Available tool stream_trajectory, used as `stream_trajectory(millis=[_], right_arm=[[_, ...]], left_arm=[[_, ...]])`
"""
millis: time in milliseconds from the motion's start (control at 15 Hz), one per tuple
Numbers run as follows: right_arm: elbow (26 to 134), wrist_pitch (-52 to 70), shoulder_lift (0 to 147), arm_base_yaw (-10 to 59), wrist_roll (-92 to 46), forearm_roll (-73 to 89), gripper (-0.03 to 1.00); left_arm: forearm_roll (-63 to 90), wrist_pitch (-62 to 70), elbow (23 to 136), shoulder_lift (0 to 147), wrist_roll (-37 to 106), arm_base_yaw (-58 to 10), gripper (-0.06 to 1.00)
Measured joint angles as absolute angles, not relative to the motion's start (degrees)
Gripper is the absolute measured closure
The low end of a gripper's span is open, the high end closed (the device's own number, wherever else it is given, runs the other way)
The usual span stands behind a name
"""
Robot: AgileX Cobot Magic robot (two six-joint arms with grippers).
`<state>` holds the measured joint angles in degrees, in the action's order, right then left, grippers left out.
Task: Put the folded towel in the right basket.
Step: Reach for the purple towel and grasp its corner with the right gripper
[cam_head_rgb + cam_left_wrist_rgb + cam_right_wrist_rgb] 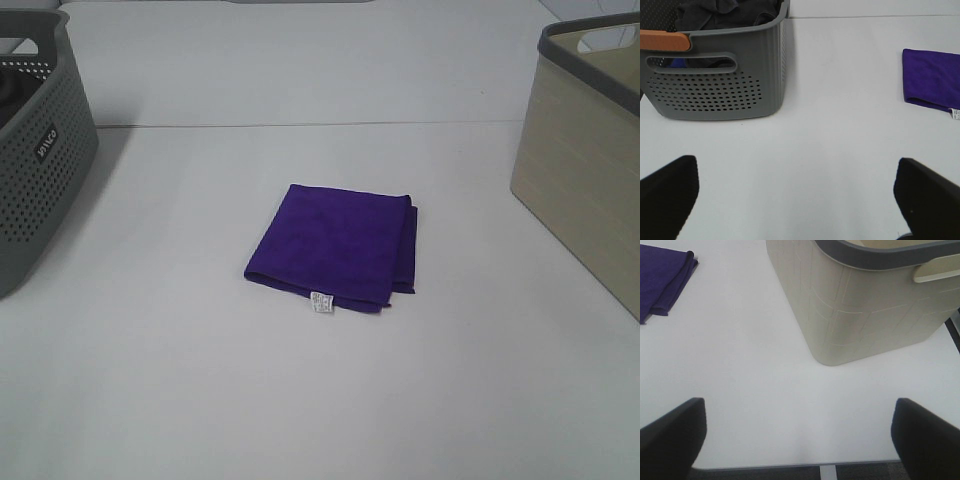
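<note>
A folded purple towel [335, 240] with a small white tag lies flat on the white table, in the middle of the high view. It also shows in the left wrist view [932, 79] and in the right wrist view [662, 277]. The beige basket with a grey rim [590, 150] stands at the right edge; it shows in the right wrist view [865, 300]. My left gripper [800, 200] is open and empty over bare table, well left of the towel. My right gripper [800, 440] is open and empty near the table's front edge, beside the beige basket. Neither arm shows in the high view.
A grey perforated basket [40, 150] stands at the left edge; in the left wrist view [720, 75] it holds dark cloth. The table's front edge [790, 466] lies just under my right gripper.
</note>
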<state>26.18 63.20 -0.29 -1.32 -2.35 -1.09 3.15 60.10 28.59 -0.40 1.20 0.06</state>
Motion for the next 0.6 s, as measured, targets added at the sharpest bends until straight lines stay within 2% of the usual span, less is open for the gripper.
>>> stream_trajectory(millis=[600], right_arm=[[26.18,63.2,-0.29,-1.32,-2.35,-1.09,0.0]], left_arm=[[3.15,60.1,28.59,-0.4,1.2,0.06,-0.05]])
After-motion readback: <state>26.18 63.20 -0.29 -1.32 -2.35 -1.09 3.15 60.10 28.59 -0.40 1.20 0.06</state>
